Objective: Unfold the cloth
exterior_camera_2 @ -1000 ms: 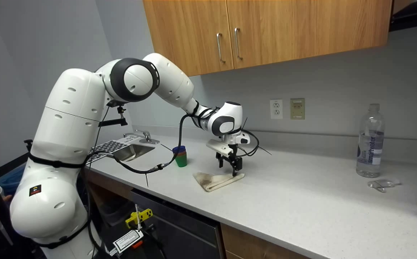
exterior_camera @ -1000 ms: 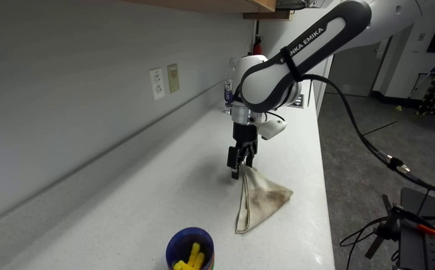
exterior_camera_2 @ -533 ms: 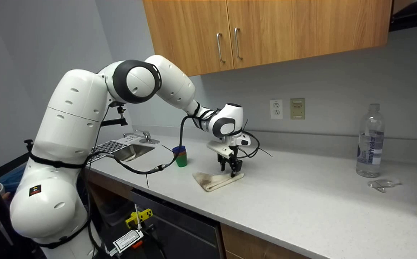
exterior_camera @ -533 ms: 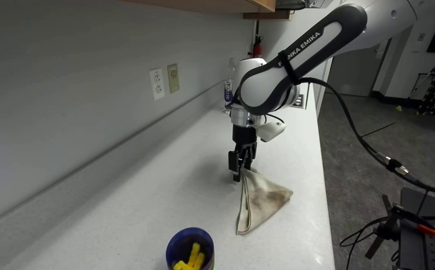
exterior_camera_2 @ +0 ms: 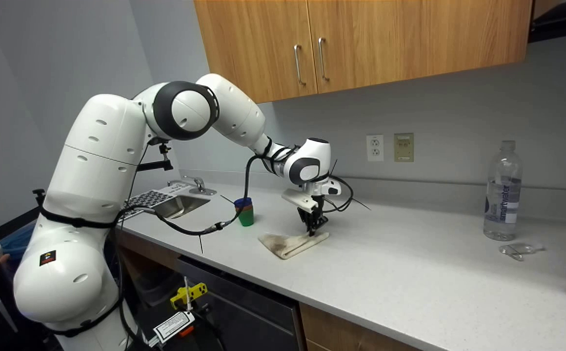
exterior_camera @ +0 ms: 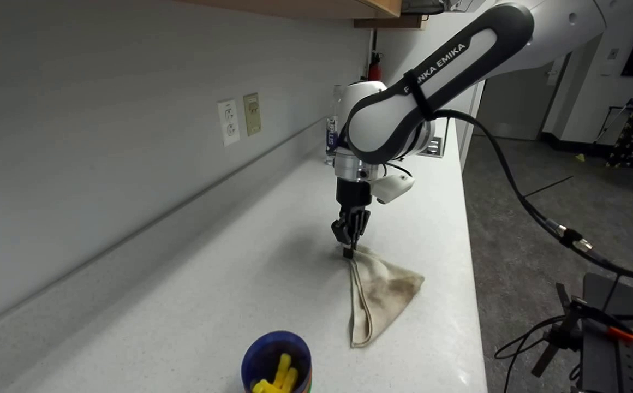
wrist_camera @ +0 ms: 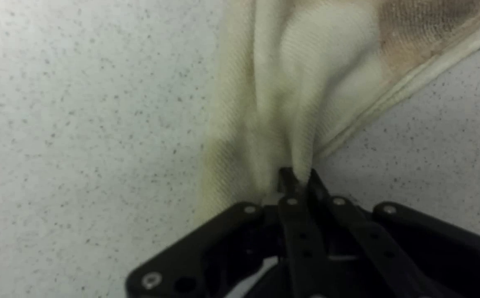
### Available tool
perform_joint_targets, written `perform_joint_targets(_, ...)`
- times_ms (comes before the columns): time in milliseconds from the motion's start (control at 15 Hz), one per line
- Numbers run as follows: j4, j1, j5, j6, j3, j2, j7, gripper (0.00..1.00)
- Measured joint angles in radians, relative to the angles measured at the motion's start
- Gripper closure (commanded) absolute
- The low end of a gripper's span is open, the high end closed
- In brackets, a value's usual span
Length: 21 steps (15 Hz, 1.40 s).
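The cream cloth (exterior_camera: 384,295) with a brown stain lies folded into a rough triangle on the white counter, as the exterior view shows. In both exterior views my gripper (exterior_camera_2: 311,233) points straight down at one corner of the cloth (exterior_camera_2: 285,246). From the wrist view, a raised fold of the cloth (wrist_camera: 327,49) runs in between the fingertips, so the gripper (wrist_camera: 302,179) is shut on it. The pinched end of that fold is hidden inside the jaws. Layered edges show along one side of the cloth.
A stack of cups (exterior_camera_2: 245,214), blue on top, stands on the counter; yellow pieces (exterior_camera: 278,376) lie inside. A water bottle (exterior_camera_2: 502,200) and a clear plastic item (exterior_camera_2: 521,250) are farther along. The sink (exterior_camera_2: 183,207) is at one end, wooden cabinets (exterior_camera_2: 361,48) hang above.
The jaws have gone from open to shut, gathering a corner of the cloth between them. The cloth has shifted and creased slightly. My arm dipped a little, then rose slightly.
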Motion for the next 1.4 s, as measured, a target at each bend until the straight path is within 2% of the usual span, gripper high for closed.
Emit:
perform_joint_targets(600,-0.041,0.014,-0.025,0.000,0.002,-0.046,0.010,0.99)
perform_joint_targets(1133,-0.252,0.029,-0.134,-0.003,0.001,-0.230,0.011,0.99)
perform_joint_targets(1400,-0.349,0.029,-0.141,-0.024,0.005,-0.300,0.011,0.99)
